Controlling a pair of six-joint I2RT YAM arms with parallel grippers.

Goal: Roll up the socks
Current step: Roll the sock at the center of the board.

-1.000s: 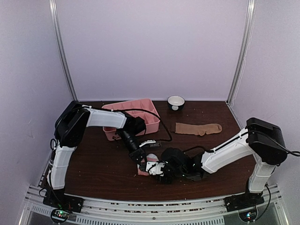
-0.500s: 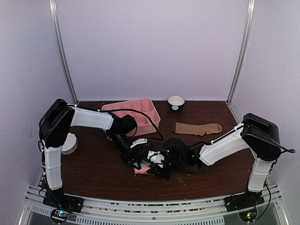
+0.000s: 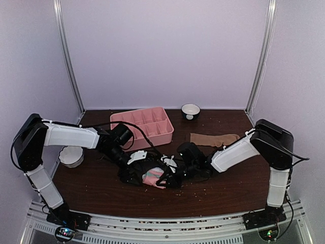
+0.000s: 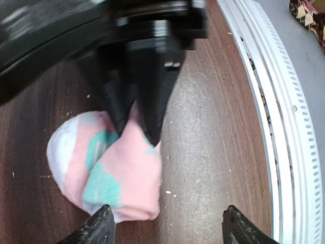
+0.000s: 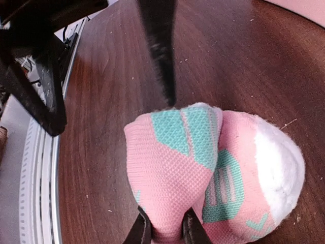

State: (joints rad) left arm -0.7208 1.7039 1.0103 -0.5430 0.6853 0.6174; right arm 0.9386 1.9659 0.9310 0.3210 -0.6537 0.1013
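The pink sock (image 3: 154,177) with teal and white patches lies bunched in a loose roll on the dark table, near the front middle. My right gripper (image 3: 167,178) is shut on a fold of it; in the right wrist view the fingers (image 5: 139,231) pinch the pink sock (image 5: 203,168) at its near edge. My left gripper (image 4: 167,231) stands open just beside the pink sock (image 4: 111,173), with one fingertip near the sock's edge and bare table between the fingertips. The left gripper (image 3: 138,175) sits just left of the roll. The tan sock (image 3: 213,138) lies flat at the back right.
A pink compartmented tray (image 3: 144,126) stands behind the left arm. A small white bowl (image 3: 190,110) sits at the back, and a white dish (image 3: 71,156) at the far left. The white front rail (image 4: 274,127) runs close to the sock.
My left gripper has opened and let go of the pink sock, and the left arm has moved up and leftward. The right gripper keeps its pinch and has shifted slightly left.
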